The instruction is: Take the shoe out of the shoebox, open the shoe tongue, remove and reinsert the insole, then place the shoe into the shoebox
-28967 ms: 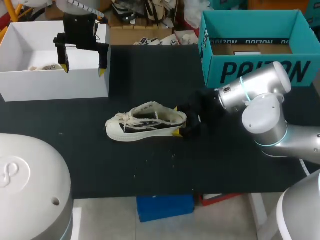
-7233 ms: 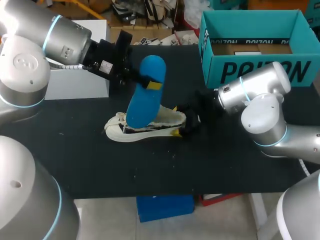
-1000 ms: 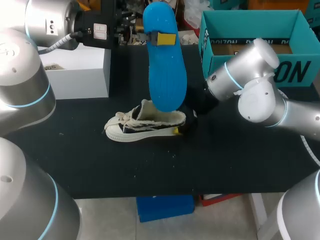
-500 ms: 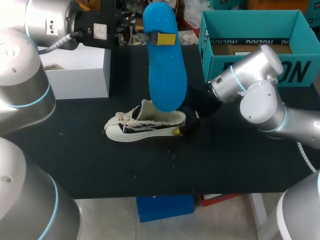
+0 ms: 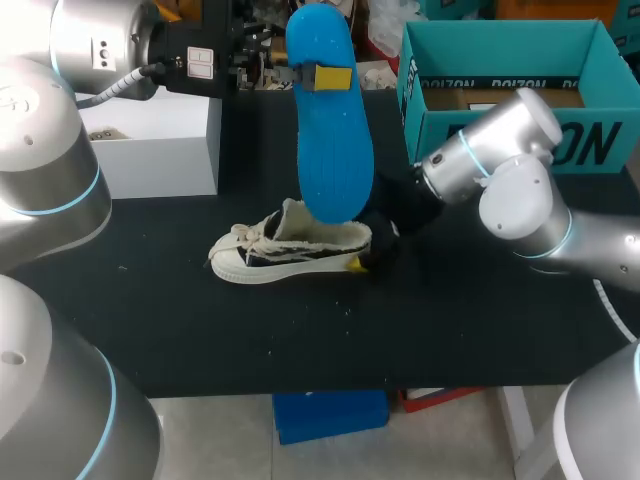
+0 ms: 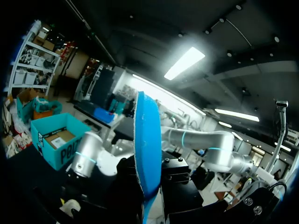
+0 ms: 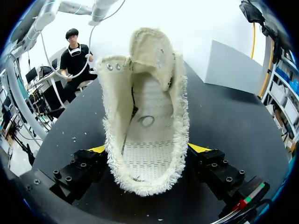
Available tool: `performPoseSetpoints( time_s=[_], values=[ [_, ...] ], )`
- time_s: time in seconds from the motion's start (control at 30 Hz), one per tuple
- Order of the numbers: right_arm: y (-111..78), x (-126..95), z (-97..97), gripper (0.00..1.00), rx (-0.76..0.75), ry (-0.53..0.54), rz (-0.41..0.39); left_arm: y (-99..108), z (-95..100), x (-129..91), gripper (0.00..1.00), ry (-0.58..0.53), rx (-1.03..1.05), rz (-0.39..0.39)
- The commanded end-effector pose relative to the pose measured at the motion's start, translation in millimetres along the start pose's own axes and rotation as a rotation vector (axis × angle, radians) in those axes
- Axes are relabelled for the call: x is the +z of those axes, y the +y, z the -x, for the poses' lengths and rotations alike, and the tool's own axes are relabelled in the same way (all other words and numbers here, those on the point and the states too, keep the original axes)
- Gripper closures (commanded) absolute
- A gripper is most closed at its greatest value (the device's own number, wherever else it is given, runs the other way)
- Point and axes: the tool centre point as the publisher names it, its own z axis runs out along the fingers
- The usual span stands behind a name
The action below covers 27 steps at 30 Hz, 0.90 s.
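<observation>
The black surface (image 5: 300,340) carries a white shoebox (image 5: 160,150) at its far left and a teal box (image 5: 500,130) at its far right. Between them a cream low-top shoe (image 5: 290,250) with frayed edges and a dark side panel lies on its sole, toe towards the white shoebox. In the right wrist view its mouth gapes, tongue pulled forward, the textured inner floor bare. A bright blue insole (image 5: 330,120) hangs upright above the heel, well off the surface, its lower end high above the shoe's opening. The left tool (image 5: 322,77) is clamped on the insole's upper part. The right tool (image 7: 148,154) straddles the heel, both yellow tips apparently pressed against its sides.
</observation>
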Motion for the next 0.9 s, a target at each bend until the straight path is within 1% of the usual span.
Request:
performPoseSetpoints(
  time_s=[0.03, 0.13, 0.3, 0.37, 0.43, 0.67, 0.7, 0.73, 0.8, 0.9],
  values=[
    [6.0, -8.3, 3.8, 0.00, 0.012, 0.024, -0.084, 0.7, -0.2, 1.0, 1.00, -0.003, 0.000, 0.000],
    [9.2, -16.6, 4.6, 0.00, 0.031, 0.029, -0.215, 0.7, -0.2, 1.0, 1.00, -0.003, 0.000, 0.000],
    [16.3, -29.8, 7.7, 0.00, 0.077, 0.032, -0.509, 0.7, -0.2, 1.0, 1.00, -0.003, 0.000, 0.000],
    [20.3, -33.6, 9.7, 0.00, 0.079, 0.029, -0.593, 0.7, -0.2, 1.0, 1.00, -0.003, 0.000, 0.000],
    [24.5, -36.6, 11.2, 0.00, 0.085, 0.014, -0.646, 0.7, -0.2, 1.0, 1.00, -0.003, 0.000, 0.000],
    [33.2, -40.8, 16.5, 0.00, 0.096, -0.026, -0.775, 0.7, -0.2, 1.0, 1.00, -0.003, 0.000, 0.000],
    [35.5, -40.7, 18.2, 0.00, 0.099, -0.038, -0.817, 0.7, -0.2, 1.0, 1.00, -0.003, 0.000, 0.000],
    [36.6, -40.6, 18.7, 0.00, 0.101, -0.044, -0.832, 0.7, -0.2, 1.0, 1.00, -0.003, 0.000, 0.000],
    [39.6, -40.2, 20.2, 0.00, 0.121, -0.064, -0.894, 0.7, -0.2, 1.0, 1.00, -0.003, 0.000, 0.000],
    [44.1, -39.8, 21.6, 0.00, 0.132, -0.102, -0.942, 0.7, -0.2, 1.0, 1.00, -0.003, 0.000, 0.000]
  ],
)
